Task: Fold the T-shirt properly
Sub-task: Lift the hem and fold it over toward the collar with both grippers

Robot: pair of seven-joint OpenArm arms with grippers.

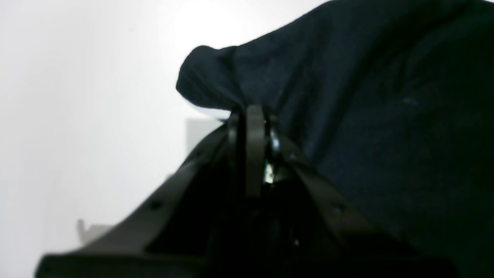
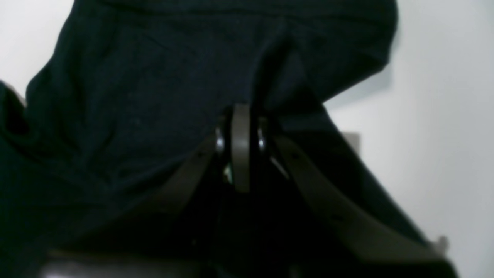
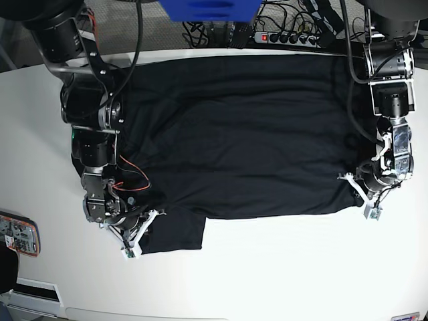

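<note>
One T-shirt (image 3: 234, 134), black, lay spread on the white surface (image 3: 281, 267), long axis running left to right in the base view. Two tools: left tool (image 1: 251, 114) pressed together, pinching a bunched fabric edge at the view's right side; right tool (image 2: 241, 112) likewise pinched fabric, apparently near a sleeve (image 3: 175, 234), though blur limited certainty.

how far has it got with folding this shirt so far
Early. Done: the T-shirt lies spread out on the white table, with no fold visible. In hand: the left gripper and right gripper are each shut on cloth at the shirt's near edge, at opposite ends. Left: all the folding.
</note>
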